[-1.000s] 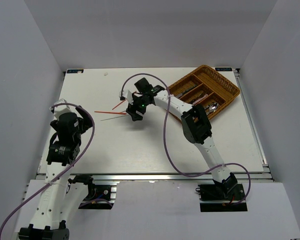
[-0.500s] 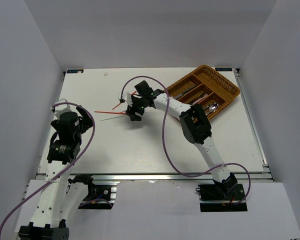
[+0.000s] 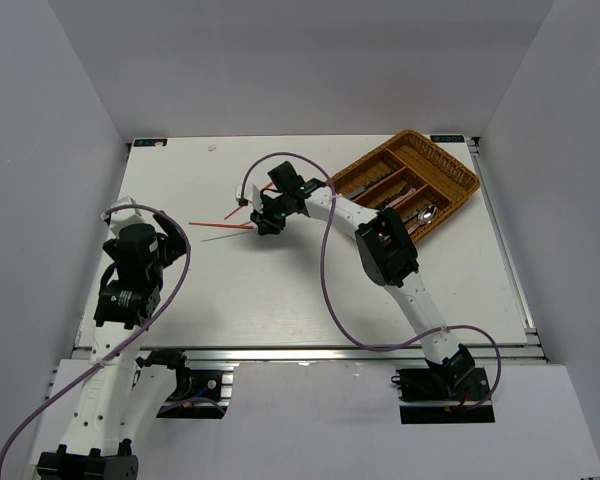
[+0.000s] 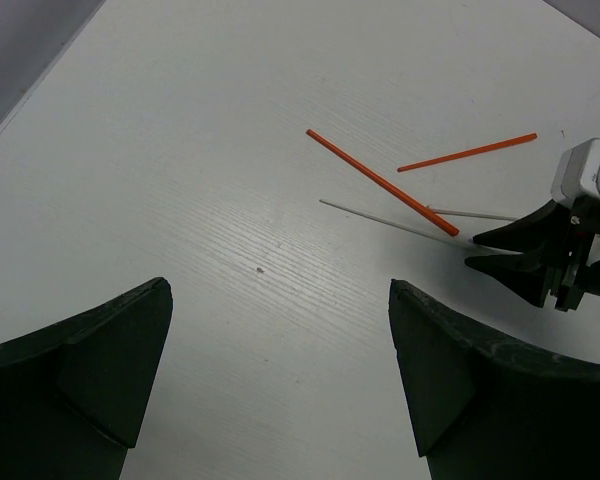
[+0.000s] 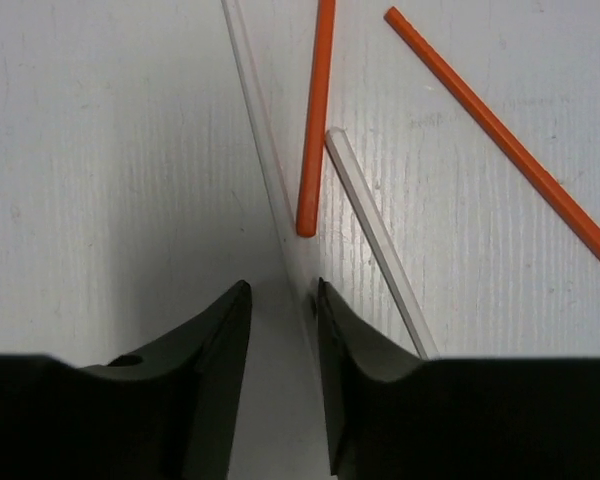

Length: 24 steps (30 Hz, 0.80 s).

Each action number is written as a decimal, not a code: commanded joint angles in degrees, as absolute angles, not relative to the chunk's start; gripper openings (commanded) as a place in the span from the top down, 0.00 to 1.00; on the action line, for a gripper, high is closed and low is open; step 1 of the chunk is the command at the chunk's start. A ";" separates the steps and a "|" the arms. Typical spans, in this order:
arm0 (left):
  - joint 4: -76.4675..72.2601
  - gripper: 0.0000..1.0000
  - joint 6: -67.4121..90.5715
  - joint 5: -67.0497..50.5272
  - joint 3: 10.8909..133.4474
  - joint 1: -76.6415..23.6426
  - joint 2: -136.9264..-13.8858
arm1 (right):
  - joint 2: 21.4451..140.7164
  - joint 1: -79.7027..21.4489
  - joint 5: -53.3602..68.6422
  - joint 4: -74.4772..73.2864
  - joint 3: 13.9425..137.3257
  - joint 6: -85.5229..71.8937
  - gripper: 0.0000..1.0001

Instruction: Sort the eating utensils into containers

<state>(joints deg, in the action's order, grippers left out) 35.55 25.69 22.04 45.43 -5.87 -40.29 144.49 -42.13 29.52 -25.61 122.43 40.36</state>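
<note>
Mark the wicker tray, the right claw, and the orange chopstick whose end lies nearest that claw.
wicker tray (image 3: pixel 446 155), top external view, far woven rim.
right claw (image 5: pixel 281 290), right wrist view, midway between its fingertips.
orange chopstick (image 4: pixel 382 182), left wrist view, middle of its shaft.

We see bright, even, diffuse light on the white table (image 3: pixel 280 290), with faint soft shadows under the arms (image 3: pixel 400 270). The dark fingers (image 5: pixel 200 400) of the right gripper (image 5: pixel 280 290) blur and throw a grey shadow beside them; the chopsticks (image 5: pixel 315 120) stay sharp. The fingers (image 4: pixel 90 370) of the left gripper (image 4: pixel 280 290) look soft too.
</note>
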 commanded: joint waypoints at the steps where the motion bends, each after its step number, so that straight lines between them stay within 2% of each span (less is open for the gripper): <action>1: 34.89 0.02 25.40 21.62 45.44 -6.15 -39.38 | 144.06 -43.24 27.34 -31.81 119.63 43.24 0.65; 9: 35.07 0.02 25.58 22.24 45.35 -6.15 -38.23 | 138.08 -50.61 16.35 -25.14 103.73 45.09 0.76; 14: 34.98 0.02 25.66 22.50 45.35 -6.06 -37.27 | 138.16 -53.26 11.27 -23.30 99.76 43.42 0.76; 20: 35.07 0.02 25.75 22.59 45.35 -6.24 -36.91 | 138.95 -55.55 8.61 -24.34 99.14 40.87 0.69; 24: 35.07 0.02 25.75 22.76 45.35 -6.59 -36.30 | 142.89 -55.90 9.67 -33.36 104.92 38.07 0.78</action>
